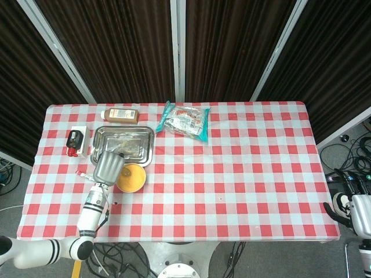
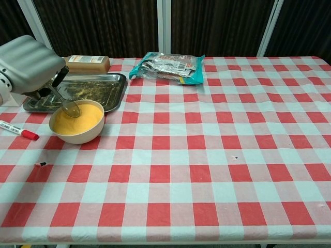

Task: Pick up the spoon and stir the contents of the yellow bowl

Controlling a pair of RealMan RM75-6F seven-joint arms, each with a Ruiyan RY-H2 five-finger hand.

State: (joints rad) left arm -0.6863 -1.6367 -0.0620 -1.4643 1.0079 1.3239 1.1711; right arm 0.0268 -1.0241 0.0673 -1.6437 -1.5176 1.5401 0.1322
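Observation:
The yellow bowl (image 2: 77, 123) (image 1: 133, 178) with orange-yellow contents stands on the checked table, just in front of a metal tray. My left hand (image 2: 30, 66) (image 1: 106, 166) hovers over the bowl's back left rim and holds the spoon (image 2: 66, 104) by its handle. The spoon slants down and its bowl sits at the surface of the contents by the far rim. My right hand (image 1: 351, 207) hangs beyond the table's right edge in the head view, and I cannot make out how its fingers lie.
A metal tray (image 2: 110, 88) with scraps lies behind the bowl, a brown bottle (image 2: 88, 63) on its side behind that. A foil snack bag (image 2: 168, 67) is at the back centre. A red-capped marker (image 2: 18, 130) lies left of the bowl, a black and red device (image 1: 75, 141) further back.

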